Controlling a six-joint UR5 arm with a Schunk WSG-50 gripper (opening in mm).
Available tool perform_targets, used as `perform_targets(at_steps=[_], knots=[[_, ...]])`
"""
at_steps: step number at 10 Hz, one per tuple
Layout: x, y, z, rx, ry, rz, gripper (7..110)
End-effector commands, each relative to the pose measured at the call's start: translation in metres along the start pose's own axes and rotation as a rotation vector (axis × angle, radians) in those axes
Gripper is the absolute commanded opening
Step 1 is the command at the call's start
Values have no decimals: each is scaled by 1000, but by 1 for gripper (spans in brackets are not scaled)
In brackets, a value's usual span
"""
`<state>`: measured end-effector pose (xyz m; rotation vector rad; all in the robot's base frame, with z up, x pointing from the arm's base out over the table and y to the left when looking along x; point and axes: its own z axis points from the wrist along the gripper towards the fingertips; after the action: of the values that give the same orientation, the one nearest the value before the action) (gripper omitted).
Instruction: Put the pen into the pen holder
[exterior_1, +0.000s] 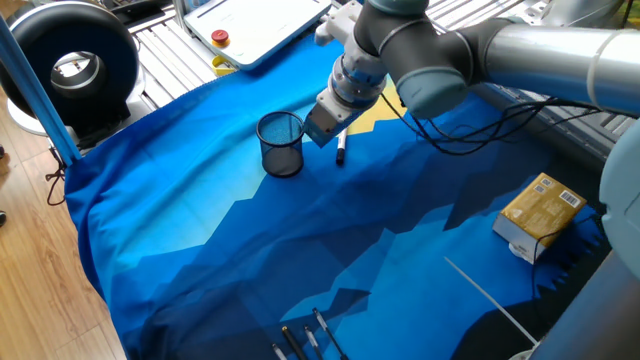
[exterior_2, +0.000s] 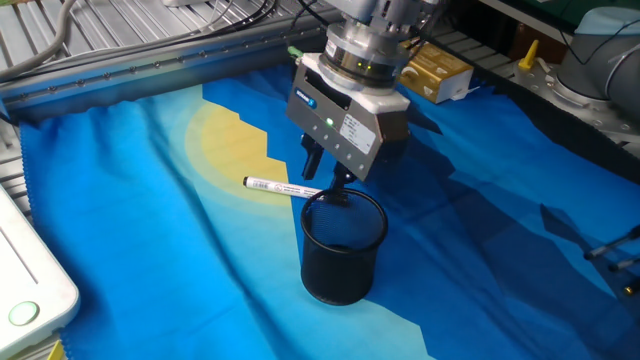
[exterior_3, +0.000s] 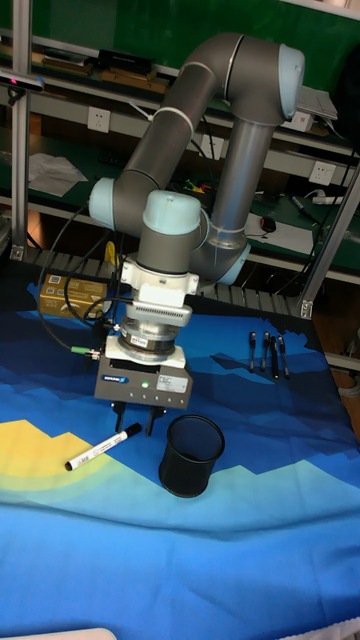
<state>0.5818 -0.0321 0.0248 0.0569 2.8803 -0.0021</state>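
One pen (exterior_2: 283, 187) flat on cloth, black cap toward pen holder (exterior_2: 343, 248); hand (exterior_2: 322, 170) above cap, fingers parted, empty

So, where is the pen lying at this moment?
The pen lies flat on the blue cloth, beside the pen holder; in the other fixed view its black cap end reaches the holder's rim, under the fingers of the gripper.
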Motion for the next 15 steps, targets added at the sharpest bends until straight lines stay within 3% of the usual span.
perform_targets(at_steps=[1,4,6,7,11,14,15], knots=[[-10,4,-2,7,18,238,44],[-37,15,4,1,-29,285,44],[-38,7,8,34,-36,292,44],[-31,10,8,27,-10,326,44],[-23,39,2,-95,45,554,44],[-18,19,2,-26,33,559,44],[-15,3,2,33,25,537,44]])
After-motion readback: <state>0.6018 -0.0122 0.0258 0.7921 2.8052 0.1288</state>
